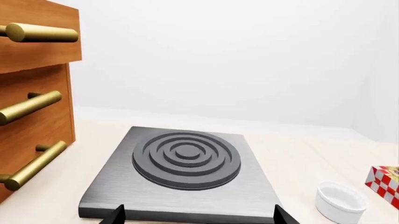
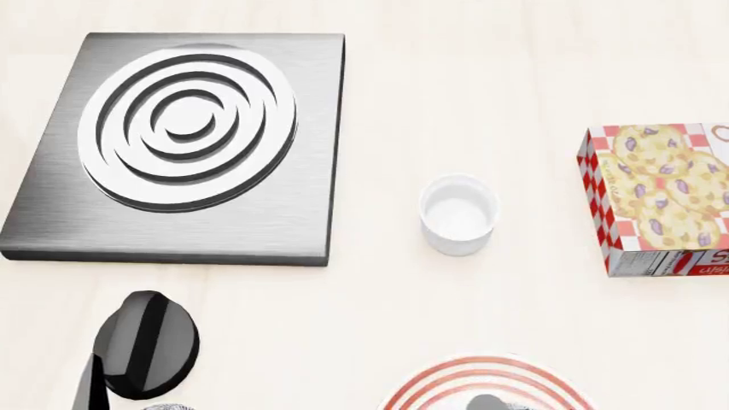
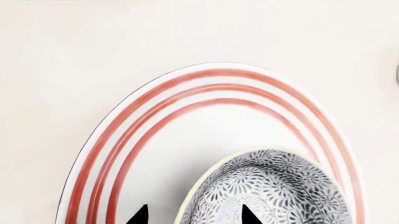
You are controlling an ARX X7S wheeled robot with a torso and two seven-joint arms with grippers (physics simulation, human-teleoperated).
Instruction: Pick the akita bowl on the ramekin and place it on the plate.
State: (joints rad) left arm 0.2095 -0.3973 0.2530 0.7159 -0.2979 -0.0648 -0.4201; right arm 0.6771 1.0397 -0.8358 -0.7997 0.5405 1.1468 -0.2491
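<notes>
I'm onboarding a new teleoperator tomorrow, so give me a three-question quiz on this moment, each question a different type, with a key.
1. True or false: the ramekin has a bowl resting on it.
2. Multiple choice: in the right wrist view, the akita bowl is
A. over the plate, with the right gripper's jaws either side of its rim
B. on the stove burner
C. inside the cookie box
3. Fill in: in the head view, the ramekin stands between the stove burner and the ____.

Key: 1 false, the ramekin is empty; 2 A; 3 cookie box.
</notes>
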